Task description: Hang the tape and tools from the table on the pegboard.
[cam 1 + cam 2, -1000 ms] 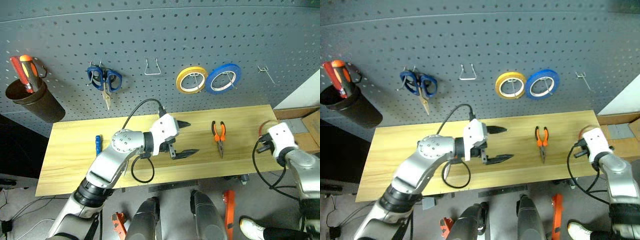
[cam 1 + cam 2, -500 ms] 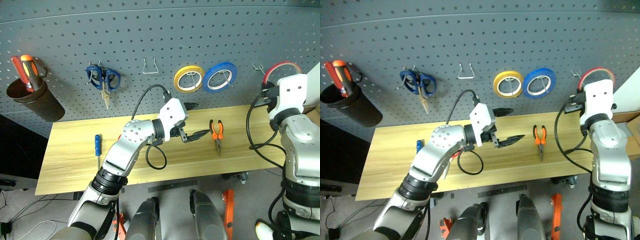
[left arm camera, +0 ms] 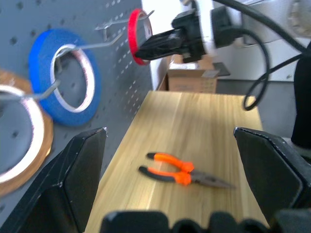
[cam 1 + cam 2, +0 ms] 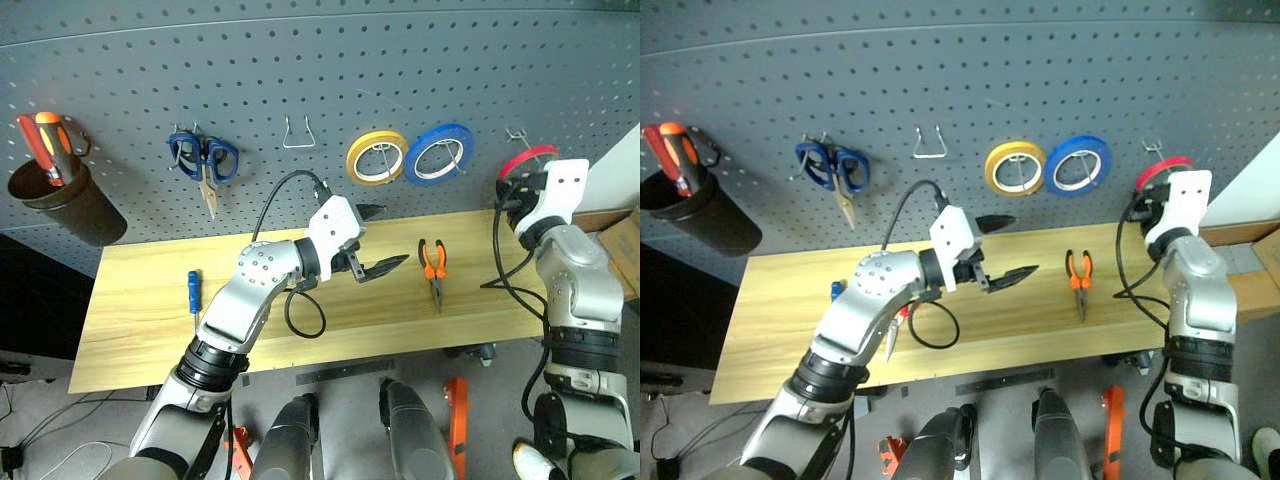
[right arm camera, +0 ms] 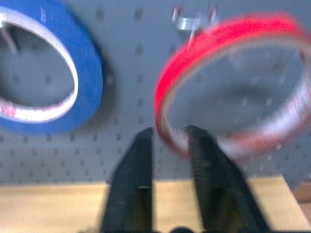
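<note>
Thin red tape ring [image 5: 228,82] tilts out from the dark grey pegboard [image 4: 320,90] on a metal hook [image 3: 114,22]; the right gripper's [image 5: 167,141] black fingers, slightly parted, straddle its lower rim. Left gripper [image 4: 378,240] gapes wide, empty.

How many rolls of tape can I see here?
3, all in a row on the pegboard: a yellow roll, a blue roll next to it, and a thin red ring by the right gripper.

Head pair: you look from above, forward and down at the pegboard [image 4: 330,70] and table [image 4: 140,320].
Left wrist: faces along the table, toward the right gripper [image 3: 146,47].
Right wrist: very near the red tape [image 5: 228,87]; the blue roll [image 5: 73,97] is shared with the left wrist view.
</note>
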You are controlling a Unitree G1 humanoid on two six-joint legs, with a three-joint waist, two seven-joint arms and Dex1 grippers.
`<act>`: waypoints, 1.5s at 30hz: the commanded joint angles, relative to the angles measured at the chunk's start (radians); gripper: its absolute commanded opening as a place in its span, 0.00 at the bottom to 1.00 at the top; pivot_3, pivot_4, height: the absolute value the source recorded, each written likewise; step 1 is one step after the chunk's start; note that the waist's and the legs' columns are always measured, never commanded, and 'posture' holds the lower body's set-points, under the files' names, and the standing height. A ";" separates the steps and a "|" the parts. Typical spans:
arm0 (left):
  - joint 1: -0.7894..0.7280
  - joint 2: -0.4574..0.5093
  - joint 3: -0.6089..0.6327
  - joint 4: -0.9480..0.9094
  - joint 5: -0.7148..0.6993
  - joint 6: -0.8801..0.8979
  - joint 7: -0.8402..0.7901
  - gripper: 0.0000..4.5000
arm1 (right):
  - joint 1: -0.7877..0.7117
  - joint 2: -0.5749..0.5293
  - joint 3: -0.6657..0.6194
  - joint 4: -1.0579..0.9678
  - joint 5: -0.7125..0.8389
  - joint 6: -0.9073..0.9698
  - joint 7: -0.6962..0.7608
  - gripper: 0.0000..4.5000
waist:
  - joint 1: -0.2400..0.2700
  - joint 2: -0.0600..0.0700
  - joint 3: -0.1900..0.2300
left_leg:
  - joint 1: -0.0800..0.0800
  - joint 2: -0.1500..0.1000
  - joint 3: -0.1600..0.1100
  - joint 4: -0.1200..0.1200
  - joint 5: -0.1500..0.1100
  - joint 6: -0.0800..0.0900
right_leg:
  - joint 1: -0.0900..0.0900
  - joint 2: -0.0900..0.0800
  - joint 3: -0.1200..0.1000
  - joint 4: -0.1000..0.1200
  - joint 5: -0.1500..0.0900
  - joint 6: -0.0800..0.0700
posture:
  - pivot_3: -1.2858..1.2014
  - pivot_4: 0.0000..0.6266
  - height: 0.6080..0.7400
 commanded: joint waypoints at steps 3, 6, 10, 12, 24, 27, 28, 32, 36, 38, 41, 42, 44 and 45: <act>0.053 0.120 0.046 0.015 0.029 -0.074 -0.062 1.00 | 0.208 0.068 0.089 -0.301 0.016 0.186 -0.053 0.68 | -0.001 0.000 0.000 | 0.000 0.000 0.000 -0.001 0.000 0.000 | -0.002 0.000 0.001 0.000 0.000 0.000 | 0.44 0.51 1.00; 0.082 0.206 0.050 0.056 0.047 -0.110 -0.121 1.00 | 0.275 0.139 0.149 -0.420 0.026 0.314 -0.102 0.92 | -0.008 0.001 0.000 | 0.000 0.000 0.002 0.000 0.000 0.000 | -0.002 -0.001 0.003 0.002 0.001 -0.001 | 0.44 0.51 1.00; 0.087 0.288 0.057 0.143 0.075 -0.158 -0.176 1.00 | 0.250 0.243 0.224 -0.387 -0.034 0.423 -0.212 1.00 | -0.012 0.001 0.000 | 0.001 0.000 -0.001 -0.001 0.000 0.001 | -0.002 0.000 0.000 0.003 0.003 -0.003 | 0.44 0.51 1.00; 0.077 0.298 0.056 0.172 0.084 -0.177 -0.184 1.00 | 0.209 0.270 0.223 -0.332 -0.053 0.442 -0.251 1.00 | -0.013 0.001 0.000 | 0.001 0.000 -0.002 -0.001 0.002 0.001 | -0.002 0.000 -0.001 0.003 0.004 -0.004 | 0.44 0.51 1.00; 0.071 0.278 0.048 0.183 0.099 -0.185 -0.196 1.00 | -0.131 0.289 0.175 0.373 -0.106 0.181 -0.319 1.00 | -0.018 0.001 0.000 | 0.001 0.001 0.000 -0.002 0.006 -0.002 | -0.003 0.000 -0.002 0.000 0.008 -0.004 | 0.45 0.49 1.00; 0.074 0.277 0.048 0.180 0.102 -0.184 -0.195 1.00 | -0.168 0.280 0.162 0.471 -0.107 0.145 -0.322 1.00 | -0.019 0.001 0.000 | 0.000 0.001 0.001 -0.002 0.006 -0.002 | -0.003 0.000 -0.002 -0.001 0.008 -0.004 | 0.45 0.48 1.00; 0.077 0.277 0.049 0.178 0.102 -0.183 -0.194 1.00 | -0.183 0.274 0.160 0.505 -0.110 0.133 -0.319 1.00 | -0.019 0.001 0.000 | 0.000 0.001 0.001 -0.002 0.006 -0.002 | -0.003 0.000 -0.002 -0.001 0.008 -0.004 | 0.46 0.48 1.00; 0.083 0.275 0.050 0.175 0.105 -0.182 -0.190 1.00 | -0.222 0.263 0.146 0.593 -0.096 0.124 -0.301 1.00 | -0.019 0.001 -0.001 | 0.001 0.001 0.002 -0.001 0.006 -0.002 | -0.003 0.000 -0.002 0.001 0.008 -0.004 | 0.46 0.47 1.00; 0.091 0.270 0.051 0.170 0.106 -0.183 -0.185 1.00 | -0.239 0.258 0.134 0.649 -0.088 0.137 -0.283 0.91 | -0.019 0.001 -0.001 | 0.001 0.002 0.002 -0.001 0.006 -0.001 | -0.003 0.000 -0.002 0.003 0.009 -0.004 | 0.45 0.46 1.00; 0.091 0.264 0.049 0.172 0.108 -0.184 -0.181 1.00 | -0.243 0.257 0.129 0.665 -0.084 0.144 -0.276 0.80 | -0.019 0.001 -0.003 | 0.001 0.002 0.002 -0.001 0.006 0.000 | -0.003 0.000 -0.002 0.003 0.009 -0.004 | 0.45 0.46 1.00; 0.096 0.258 0.056 0.173 0.105 -0.181 -0.175 1.00 | -0.247 0.260 0.121 0.671 -0.081 0.151 -0.278 0.58 | -0.019 0.000 -0.005 | 0.001 0.002 0.002 0.000 0.006 -0.001 | -0.003 0.000 -0.002 0.003 0.009 -0.004 | 0.45 0.46 1.00; 0.098 0.254 0.063 0.174 0.099 -0.175 -0.170 1.00 | -0.248 0.260 0.122 0.669 -0.081 0.148 -0.279 0.55 | -0.019 0.000 -0.005 | 0.001 0.002 0.002 0.000 0.006 -0.001 | -0.003 0.000 -0.002 0.003 0.010 -0.004 | 0.45 0.45 1.00; 0.106 0.249 0.088 0.176 0.077 -0.154 -0.157 1.00 | -0.247 0.265 0.127 0.639 -0.080 0.142 -0.281 0.55 | -0.019 0.001 -0.007 | 0.001 0.002 0.002 0.000 0.006 -0.001 | -0.003 0.000 -0.002 0.003 0.010 -0.004 | 0.45 0.45 1.00; 0.111 0.248 0.099 0.176 0.068 -0.145 -0.152 1.00 | -0.244 0.268 0.129 0.617 -0.079 0.142 -0.282 0.55 | -0.019 0.001 -0.007 | 0.001 0.002 0.002 0.000 0.006 -0.001 | -0.003 0.000 -0.002 0.003 0.010 -0.004 | 0.45 0.45 1.00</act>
